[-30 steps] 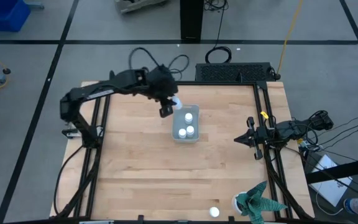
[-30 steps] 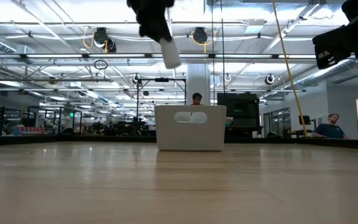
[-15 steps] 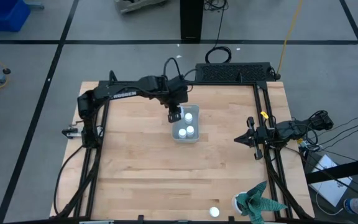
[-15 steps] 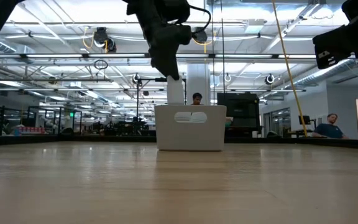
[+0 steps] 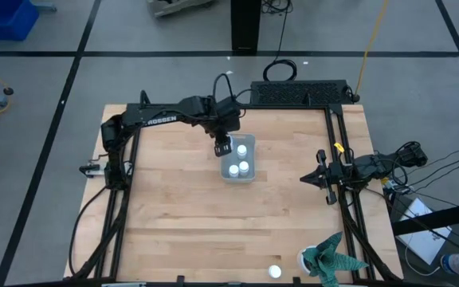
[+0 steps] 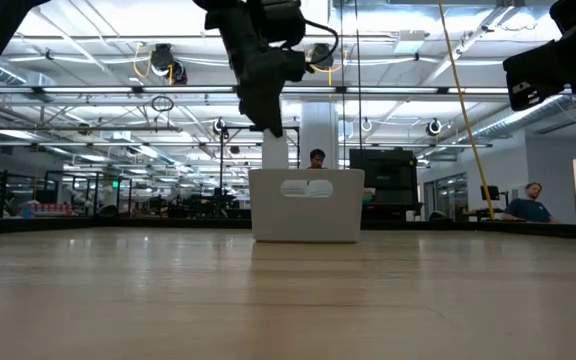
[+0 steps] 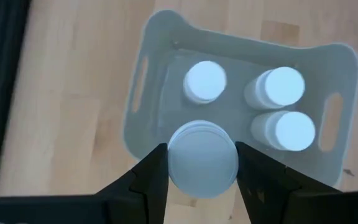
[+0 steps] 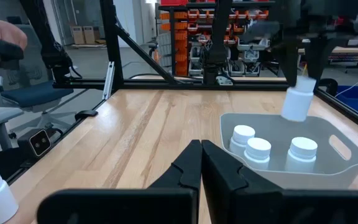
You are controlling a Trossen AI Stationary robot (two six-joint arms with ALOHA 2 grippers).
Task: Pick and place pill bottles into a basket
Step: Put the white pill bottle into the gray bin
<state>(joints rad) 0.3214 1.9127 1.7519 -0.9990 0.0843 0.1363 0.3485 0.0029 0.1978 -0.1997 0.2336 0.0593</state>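
Observation:
The pale grey-blue basket [image 5: 249,177] stands on the table's far middle, and three white pill bottles [image 7: 283,87] stand upright in it. My left gripper [image 5: 223,147] hangs over the basket's far left part, shut on a fourth pill bottle [image 7: 202,158]. That bottle also shows in the low view [image 6: 275,150] and in the right wrist view [image 8: 298,102]. Another pill bottle [image 5: 274,272] stands alone near the table's near edge. My right gripper [image 5: 305,180] waits at the table's right side, shut and empty. My left gripper pinches the pill bottle's upper end between its two fingers [image 7: 151,174], one on each of two opposite sides by the round cap [image 7: 202,149]. The fingers come from above, pointing down. The bottle hangs upright, clear of the basket floor, its lower end [image 6: 275,165] about level with the rim.
A green spiky plant-like thing [image 5: 329,259] with a white base sits at the near right corner, beside the loose bottle. A black mesh pad [image 5: 297,92] lies beyond the far edge. Bare wood lies left of and in front of the basket.
My left gripper has moved a little toward the table's right and near edges, over the basket, and gone down toward it. The held bottle has turned from tilted to upright and come down from well above the basket to about rim height.

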